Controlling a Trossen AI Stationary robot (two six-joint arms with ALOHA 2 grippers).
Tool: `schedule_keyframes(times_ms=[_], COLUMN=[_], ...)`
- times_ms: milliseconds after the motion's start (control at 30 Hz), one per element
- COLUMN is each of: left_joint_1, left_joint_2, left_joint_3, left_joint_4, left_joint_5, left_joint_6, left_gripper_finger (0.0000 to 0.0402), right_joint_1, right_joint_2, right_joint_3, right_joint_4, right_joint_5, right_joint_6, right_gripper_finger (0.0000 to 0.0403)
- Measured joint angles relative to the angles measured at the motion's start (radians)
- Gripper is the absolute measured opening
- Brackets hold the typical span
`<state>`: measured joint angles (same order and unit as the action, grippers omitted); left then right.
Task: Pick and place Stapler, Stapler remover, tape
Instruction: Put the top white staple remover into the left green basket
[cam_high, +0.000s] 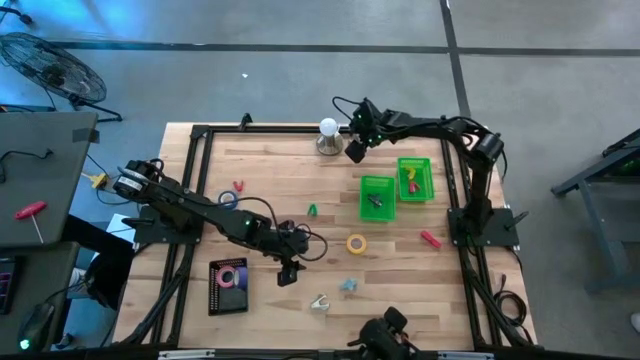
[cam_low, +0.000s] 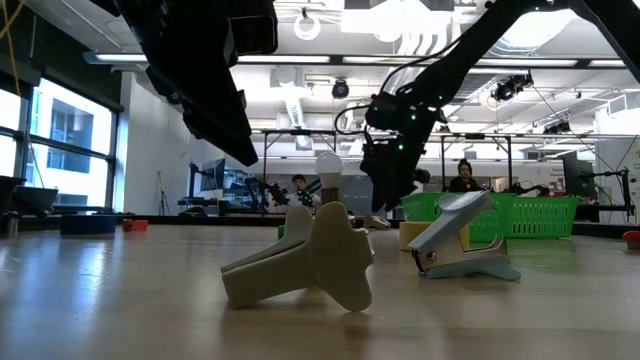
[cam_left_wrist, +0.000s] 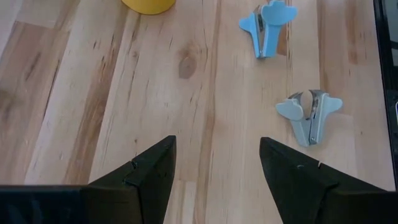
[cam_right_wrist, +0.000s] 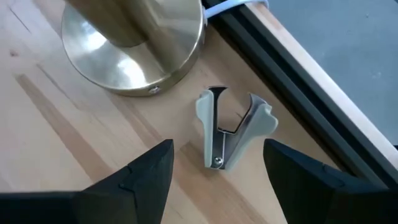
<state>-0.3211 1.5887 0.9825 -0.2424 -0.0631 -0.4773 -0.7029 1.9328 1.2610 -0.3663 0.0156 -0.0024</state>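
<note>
Item: pale grey metal staple remover (cam_right_wrist: 231, 135), far counter (cam_high: 300, 180) edge beside brass lamp base (cam_right_wrist: 134, 46); we log right pincer (cam_right_wrist: 217, 171) wide, empty, directly above, remover's long axis running between its fingers; left pincer (cam_left_wrist: 217, 165) wide, empty, mid-counter near two blue staple removers (cam_left_wrist: 309, 114)
</note>
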Motion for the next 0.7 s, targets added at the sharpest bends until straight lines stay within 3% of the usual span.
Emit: schedule_keyframes(times_ms=[700], left_joint_1=[0.0], left_joint_2=[0.0], left_joint_3=[0.0], left_joint_4=[0.0], left_joint_5=[-0.004], left_joint_6=[0.001], left_gripper_finger=[0.0225], right_joint_1=[-0.014], right_joint_2=[0.103], right_joint_3=[0.003], right_joint_4=[0.035], right_joint_5=[-0.007], right_joint_6=[0.002], right_gripper_finger=[0.024])
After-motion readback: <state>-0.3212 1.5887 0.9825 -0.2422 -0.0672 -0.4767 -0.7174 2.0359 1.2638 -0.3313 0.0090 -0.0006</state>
